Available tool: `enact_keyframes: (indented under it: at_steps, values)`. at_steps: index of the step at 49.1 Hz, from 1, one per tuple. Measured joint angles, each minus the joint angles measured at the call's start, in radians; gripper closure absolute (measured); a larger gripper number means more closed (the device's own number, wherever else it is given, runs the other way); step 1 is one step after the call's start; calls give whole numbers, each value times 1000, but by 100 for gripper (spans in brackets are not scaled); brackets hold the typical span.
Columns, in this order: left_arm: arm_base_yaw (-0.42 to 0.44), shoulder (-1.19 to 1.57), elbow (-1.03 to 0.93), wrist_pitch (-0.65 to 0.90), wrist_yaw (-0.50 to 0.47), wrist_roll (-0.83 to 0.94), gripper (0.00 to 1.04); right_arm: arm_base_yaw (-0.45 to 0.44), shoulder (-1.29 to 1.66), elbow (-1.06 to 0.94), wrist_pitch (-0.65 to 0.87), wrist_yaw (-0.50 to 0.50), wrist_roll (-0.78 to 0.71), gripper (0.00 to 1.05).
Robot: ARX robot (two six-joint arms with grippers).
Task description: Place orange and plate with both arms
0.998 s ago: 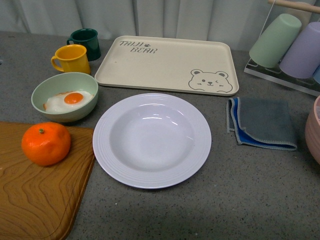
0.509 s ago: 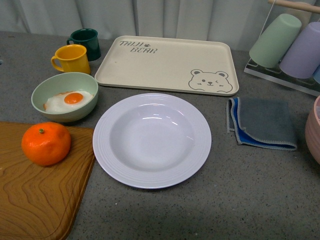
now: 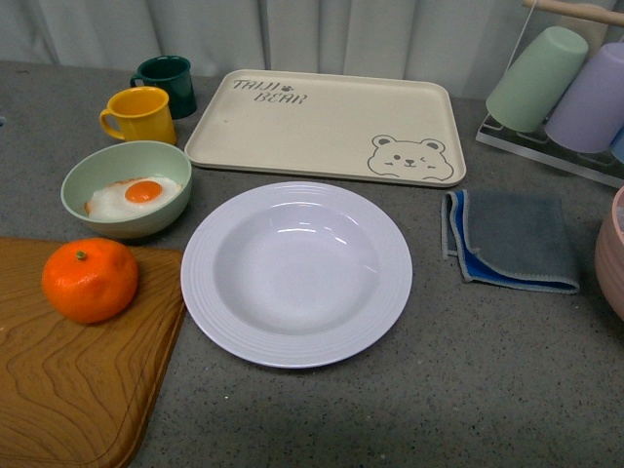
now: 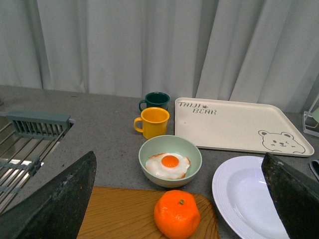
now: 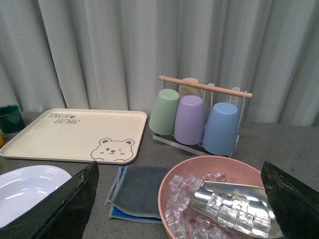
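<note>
Both arms are out of the front view. Left gripper (image 4: 178, 157): fingers spread wide, nothing between them. Right gripper (image 5: 179, 164): same. Nothing touched yet.

Plate (image 3: 295, 274) sits mid-counter, just near of the tray (image 3: 322, 122), with its left rim just beside the board (image 3: 68, 390). Orange (image 3: 90, 280) is on the board's far right corner, left of the plate and just near of the green bowl (image 3: 127, 213).

My read: the step is the approach, right arm to the plate and left arm to the orange. The tray looks like the drop, but the task doesn't say so.

How I'd run it:
- Plate: come in at the right rim, one finger under the lip and one on top. Bite well onto the ridged band, since the gloss will likely slip. Stay off the cloth (image 3: 512, 239) to its right.
- Orange: go top-down with the fingers lined left-right, because the bowl crowds the far side. Straddle the widest part and squeeze lightly. It'll roll if nudged off centre.

Materials:
- Counter (image 3: 468, 390): grey, speckled, matte.
- Tray: beige, matte, rectangular, raised lip, bear print.
- Board: wood grain, flat, rounded corner.
- Plate: white, glossy, round, deep well, wide concentrically ridged rim.
- Cloth: grey over blue, folded, soft.
- Bowl: pale green, smooth, fried egg inside.
- Orange: round, dimpled skin, green stem dimple on top.
</note>
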Motion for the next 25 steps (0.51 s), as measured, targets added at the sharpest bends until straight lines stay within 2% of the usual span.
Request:
enact_keyframes:
  at_steps: [12,14,18,25]
  values:
    - [-3,5,3,-9,-13,-2,7,0,0,0,0,0,0,9]
    - [-17,36,29,-94,-65,-14,7,0,0,0,0,0,0,9]
    - [-3,122,64,-200,-77,-38,7,0,0,0,0,0,0,9]
    - [17,300,92,-158,-68,-97,7,0,0,0,0,0,0,9]
